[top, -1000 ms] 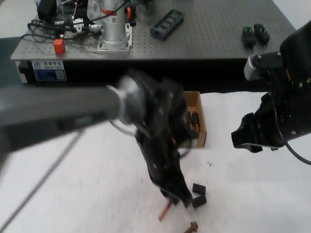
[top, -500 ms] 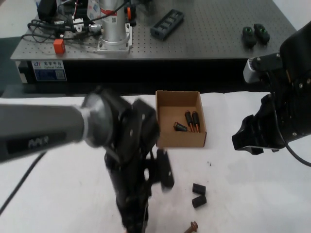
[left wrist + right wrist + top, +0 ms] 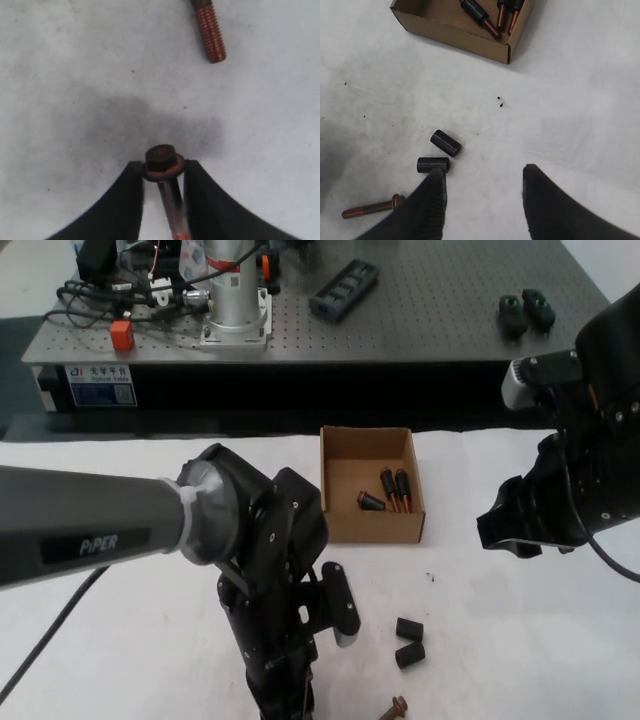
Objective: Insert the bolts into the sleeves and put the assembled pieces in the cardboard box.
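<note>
Left pincer [image 3: 162,172] is clamped on a bolt [image 3: 161,159] just under its head, low over the bench [image 3: 75,75]. In the last second its arm swung away from the sleeves [image 3: 408,628] and settled. Right pincer [image 3: 485,200] hangs open above them. Three finished pieces lie in the box [image 3: 370,527], and a loose bolt [image 3: 397,706] lies on the bench. Fitting bolt to sleeve looks next.

Left claw [image 3: 163,172], on the near side of the cardboard box [image 3: 372,528], pinches a bolt [image 3: 161,158]; right claw [image 3: 484,176] hangs right of it, fingers spread.
</note>
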### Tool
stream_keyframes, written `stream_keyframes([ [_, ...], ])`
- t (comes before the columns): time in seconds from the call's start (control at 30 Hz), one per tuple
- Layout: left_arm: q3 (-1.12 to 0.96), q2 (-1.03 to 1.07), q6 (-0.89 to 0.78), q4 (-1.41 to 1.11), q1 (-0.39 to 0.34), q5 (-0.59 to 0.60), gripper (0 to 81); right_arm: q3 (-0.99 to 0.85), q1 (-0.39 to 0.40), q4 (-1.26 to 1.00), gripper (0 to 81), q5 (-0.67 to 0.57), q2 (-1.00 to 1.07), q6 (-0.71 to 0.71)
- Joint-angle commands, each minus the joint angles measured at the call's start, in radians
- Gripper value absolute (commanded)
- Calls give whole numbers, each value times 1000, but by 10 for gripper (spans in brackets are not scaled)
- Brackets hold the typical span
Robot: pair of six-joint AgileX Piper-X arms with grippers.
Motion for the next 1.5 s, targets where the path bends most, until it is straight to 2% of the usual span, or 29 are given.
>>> stream_keyframes([
  [0.0, -4, 2, -46, -5, -1, 2, 349, 0, 2, 4, 354, -8, -9, 11],
  [0.07, -4, 2, -106, -2, -1, 0, 381, 0, 2, 4, 354, -8, -9, 19],
  [0.23, -4, 2, -234, 48, -4, 18, 319, 0, 2, 4, 354, -8, -9, 21],
  [0.33, -4, 2, -235, 61, -17, 33, 293, 0, 2, 4, 354, -8, -9, 25],
  [0.73, -4, 79, -270, 47, -33, 5, 291, 0, 2, 4, 354, -8, -9, 25],
  [0.8, -4, 86, -270, 49, -33, -3, 239, 0, 2, 4, 354, -8, -9, 25],
  [0.87, -4, 85, -270, 54, -33, -9, 147, 0, 2, 4, 354, -8, -9, 25],
  [0.93, -7, 85, -270, 59, -33, -9, 104, 0, 2, 4, 354, -8, -9, 25],
  [1.0, -7, 85, -270, 66, -33, -9, 151, 0, 2, 4, 354, -8, -9, 25],
  [1.03, -7, 85, -270, 69, -33, -9, 195, 0, 2, 4, 354, -8, -9, 25],
  [1.13, -7, 85, -270, 76, -33, -11, 397, 0, 2, 4, 354, -8, -9, 25],
  [1.17, -7, 85, -270, 80, -33, -19, 407, 0, 2, 4, 354, -8, -9, 25],
  [1.23, -7, 85, -270, 80, -33, -34, 347, 0, 2, 1, 354, -8, -9, 25],
  [1.43, -7, 85, -270, 84, -33, -34, 1, 0, 2, -7, 354, -8, -9, 25],
  [1.47, -7, 85, -270, 84, -33, -34, 3, 0, 2, -7, 354, -8, -9, 25],
])
